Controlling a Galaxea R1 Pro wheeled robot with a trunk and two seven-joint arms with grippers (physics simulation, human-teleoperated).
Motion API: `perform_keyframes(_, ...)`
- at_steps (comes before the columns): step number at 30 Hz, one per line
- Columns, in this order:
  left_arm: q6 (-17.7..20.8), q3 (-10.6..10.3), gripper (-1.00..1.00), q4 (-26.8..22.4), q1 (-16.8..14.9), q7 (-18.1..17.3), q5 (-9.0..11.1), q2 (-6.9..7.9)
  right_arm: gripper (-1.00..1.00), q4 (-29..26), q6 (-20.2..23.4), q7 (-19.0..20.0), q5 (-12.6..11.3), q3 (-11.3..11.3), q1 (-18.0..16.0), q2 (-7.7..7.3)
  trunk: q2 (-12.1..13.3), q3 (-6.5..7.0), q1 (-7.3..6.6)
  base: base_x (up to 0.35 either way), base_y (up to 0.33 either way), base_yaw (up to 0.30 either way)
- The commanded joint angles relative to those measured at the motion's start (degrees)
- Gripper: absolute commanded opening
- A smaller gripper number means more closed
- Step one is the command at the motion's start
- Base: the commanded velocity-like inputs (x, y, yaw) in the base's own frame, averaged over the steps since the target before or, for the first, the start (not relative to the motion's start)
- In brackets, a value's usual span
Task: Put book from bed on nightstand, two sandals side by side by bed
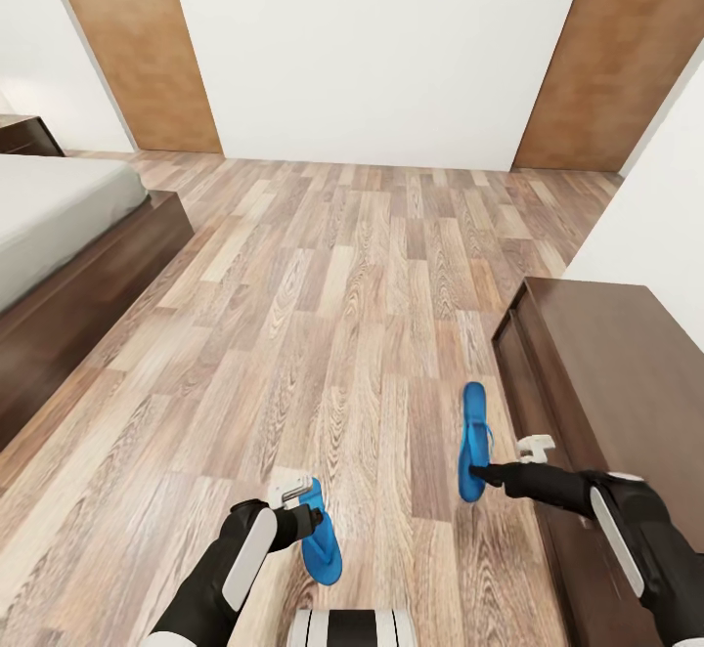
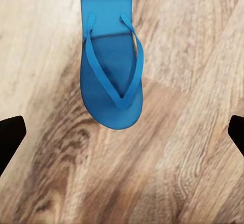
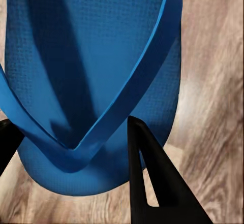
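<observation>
Two bright blue flip-flops lie on the wood-plank floor (image 1: 342,315), well apart; the left sandal (image 1: 321,538) sits just by the left end effector (image 1: 309,515), the right sandal (image 1: 473,440) lies alongside a dark brown wooden cabinet (image 1: 606,383) w/ a glossy top. Both are slim, rounded at the ends, w/ thin Y-shaped straps; the sole surface looks finely dimpled in the right wrist view (image 3: 96,82); no brand or writing readable on either. In the left wrist view the sandal (image 2: 112,66) lies flat, footbed up, clear of the two black fingertips (image 2: 11,132) at the frame edges, so the left end effector is spread wide w/ nothing in it. The right end effector (image 1: 481,472) meets the near end of its sandal; its black fingers (image 3: 152,178) straddle the strap junction, one over the sole, but can't tell whether they actually clamp it. Floor planks are grey-brown, strongly grained, matte. The bed (image 1: 59,266) stands at left: dark brown wood frame, plain pale mattress. Beyond: white wall, two brown doors (image 1: 137,41).
</observation>
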Motion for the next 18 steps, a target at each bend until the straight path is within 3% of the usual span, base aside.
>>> perform_keyframes(1,0.1,-0.1,1.00,-0.1,0.0,0.6,0.6,0.01,-1.00,-0.3,0.2,-2.2,-0.5,0.0,0.0,0.07,0.0,-0.04,-0.01,0.000,0.000,0.000)
perform_keyframes(3,0.1,-0.2,1.00,-0.1,0.0,0.6,0.6,0.01,-1.00,-1.1,-2.0,-8.4,-0.4,0.2,-0.1,0.21,0.0,-0.04,-0.01,0.000,0.000,0.000)
perform_keyframes(6,0.1,-0.2,1.00,-0.1,0.0,0.6,0.6,0.01,-1.00,-1.3,-10.0,-21.9,0.4,0.9,-0.1,1.40,0.0,-0.04,-0.01,0.000,0.000,0.000)
perform_keyframes(7,0.1,-0.2,1.00,-0.1,0.0,0.6,0.6,0.01,-1.00,-1.2,-13.1,-25.1,0.6,1.0,-0.1,2.14,0.0,-0.04,-0.01,0.000,0.000,0.000)
perform_keyframes(8,0.1,-0.2,1.00,-0.1,0.0,0.6,0.6,0.01,-1.00,-1.1,-19.6,-28.2,0.7,1.1,-0.1,3.41,0.0,-0.04,-0.01,0.000,0.000,0.000)
perform_keyframes(10,0.1,-0.2,1.00,-0.1,0.0,0.5,0.6,0.01,-1.00,-1.1,-29.2,-30.1,0.8,1.2,-0.1,4.63,0.0,-0.04,-0.01,0.000,0.000,0.000)
perform_keyframes(12,0.1,-0.2,1.00,-0.1,0.0,0.5,0.6,0.01,-1.00,-1.0,-35.7,-30.8,0.7,1.2,0.0,5.15,0.0,-0.04,-0.01,0.000,0.000,0.000)
perform_keyframes(14,0.1,-0.2,1.00,-0.1,0.0,0.5,0.6,0.01,-1.00,-1.0,-38.5,-31.1,0.7,1.2,0.0,5.36,0.0,-0.04,-0.01,0.000,0.000,0.000)
perform_keyframes(18,0.1,-0.2,1.00,-0.1,0.0,0.5,0.6,0.01,-1.00,-1.0,-40.1,-31.3,0.7,1.3,0.0,5.66,0.0,-0.04,-0.01,0.000,0.000,0.000)
